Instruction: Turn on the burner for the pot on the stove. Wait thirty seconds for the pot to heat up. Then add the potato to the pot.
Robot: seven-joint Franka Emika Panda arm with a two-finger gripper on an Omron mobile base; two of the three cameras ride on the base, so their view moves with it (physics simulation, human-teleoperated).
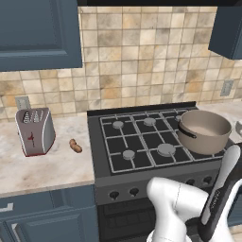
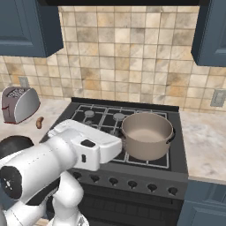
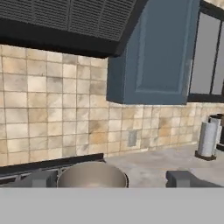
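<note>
Left base view: pot [image 1: 204, 130] sits on the stove [image 1: 142, 142] at the right side, over the right-hand grates, dark handle pointing toward the middle of the cooktop, inside looks empty. Potato [image 1: 75, 146] lies on the marble counter [image 1: 47, 165] left of the stove, between the range edge and the silver toaster [image 1: 35, 131], touching neither. Front knobs [image 1: 124, 193] run along the stove's front panel; the arm's white links rise at lower right in front of them. Right base view: same pot [image 2: 147, 134] on the front right part of the stove [image 2: 132, 150], arm's forearm crossing in front of the left half of the cooktop. Potato [image 2: 39, 122] on the counter near the toaster [image 2: 16, 104], well apart from the pot. Wall outlet [image 2: 217, 98] on the tile at right. Hand view: camera looks roughly level at the backsplash, range hood [image 3: 65, 22] above, blue wall cabinet [image 3: 153, 52] to its right. Gripper [image 3: 114, 178] has its jaws spread wide, nothing between them; pot rim [image 3: 92, 175] shows low between the two fingertips [image 3: 41, 178]. A white paper towel roll on a dark holder stands on the far counter.
</note>
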